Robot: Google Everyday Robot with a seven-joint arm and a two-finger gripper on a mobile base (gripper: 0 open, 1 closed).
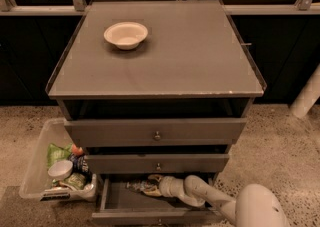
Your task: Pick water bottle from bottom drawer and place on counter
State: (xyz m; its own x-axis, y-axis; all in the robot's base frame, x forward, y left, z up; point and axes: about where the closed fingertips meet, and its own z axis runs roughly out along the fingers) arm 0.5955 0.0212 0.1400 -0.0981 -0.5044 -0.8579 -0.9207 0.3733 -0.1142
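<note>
my gripper (pixel 154 183) sits low inside the bottom drawer (pixel 107 197), which is pulled out; my arm (pixel 212 199) reaches it from the lower right of the view; the gripper's tip points toward the left in view; whether it is spread, closed or clamped on anything i cannot tell

the water bottle (pixel 139 187) lies on its side on the drawer floor, right at the tip of my gripper and running leftward from it in view; the two appear to meet, but contact cannot be confirmed; the bottle is within the drawer, under the front edge of the middle drawer (pixel 200 163)

above my gripper, the middle drawer is slightly out and the top drawer (pixel 210 131) out a little less; each shows a small round knob

well above my gripper, the counter (pixel 195 56) carries a white bowl (pixel 125 35) toward its far left corner in view

left of my gripper in view, beside the cabinet on the speckled floor, stands a clear plastic bin (pixel 36 167) with mixed packets and a small white cup inside
</note>
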